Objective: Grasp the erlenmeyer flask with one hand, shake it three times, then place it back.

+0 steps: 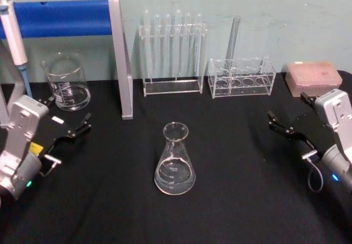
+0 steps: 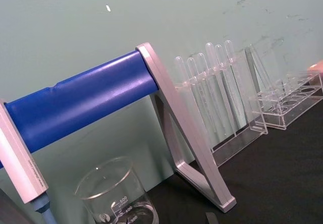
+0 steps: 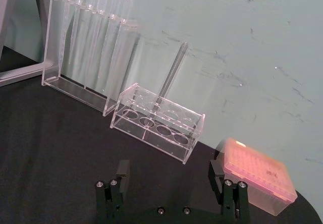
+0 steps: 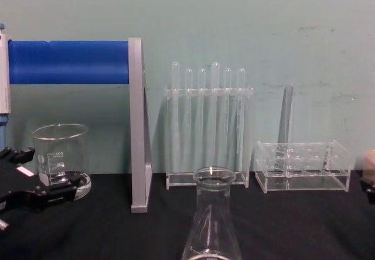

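Clearly, the opening step is in hand: the flask (image 1: 175,164) has not yet been grasped. It is seen standing upright on its wide base near the middle of the black table (image 1: 236,211), in front of the tall rack of test tubes (image 1: 172,51) and well apart from both arms. The left gripper (image 1: 70,114) is held low at the left side of the table, close beside the beaker (image 1: 67,84). Its two fingers are spread apart and nothing is held between them, though whether the nearer finger brushes the beaker cannot be told. In the chest view one finger (image 4: 41,194) is seen crossing in front of the beaker's base. The right gripper (image 1: 287,107) is placed at the right side, near the pink box (image 1: 313,76). In its own wrist view its fingers (image 3: 121,171) are shown wide apart, with only bare table between them. Which arm is meant for the job cannot be read from how they stand, since the flask lies about midway between them. For the next move, one gripper is to be brought inward and lowered, with its jaws set on either side of the narrow neck and then closed gently. Smooth glass is judged likely to slip or tip if it is nudged first.
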`<state>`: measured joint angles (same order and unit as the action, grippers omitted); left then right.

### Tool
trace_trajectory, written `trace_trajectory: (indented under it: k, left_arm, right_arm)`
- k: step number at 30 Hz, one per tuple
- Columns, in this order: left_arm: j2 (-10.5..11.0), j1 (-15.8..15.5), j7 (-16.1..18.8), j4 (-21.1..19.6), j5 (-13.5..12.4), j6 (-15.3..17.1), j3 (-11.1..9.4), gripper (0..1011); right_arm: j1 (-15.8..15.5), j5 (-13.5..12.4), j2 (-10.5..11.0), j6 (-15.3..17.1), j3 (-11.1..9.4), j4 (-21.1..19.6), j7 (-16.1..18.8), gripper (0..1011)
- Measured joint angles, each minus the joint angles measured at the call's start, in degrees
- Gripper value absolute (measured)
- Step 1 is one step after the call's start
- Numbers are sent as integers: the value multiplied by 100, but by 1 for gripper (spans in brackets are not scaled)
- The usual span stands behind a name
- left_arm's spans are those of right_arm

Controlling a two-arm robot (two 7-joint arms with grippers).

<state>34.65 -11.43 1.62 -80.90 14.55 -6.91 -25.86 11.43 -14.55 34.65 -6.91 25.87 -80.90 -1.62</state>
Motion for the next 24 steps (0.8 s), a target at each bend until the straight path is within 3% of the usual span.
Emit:
trace_trajectory:
  k: [20, 24]
  left_arm:
    - [0, 0, 0, 0, 0, 0, 0, 1001]
    - [0, 0, 0, 0, 0, 0, 0, 1001]
  right_arm:
    - [0, 2, -1, 0, -4, 1, 4, 1000]
    - [-3, -29, -4, -1, -71, 5, 156, 1000]
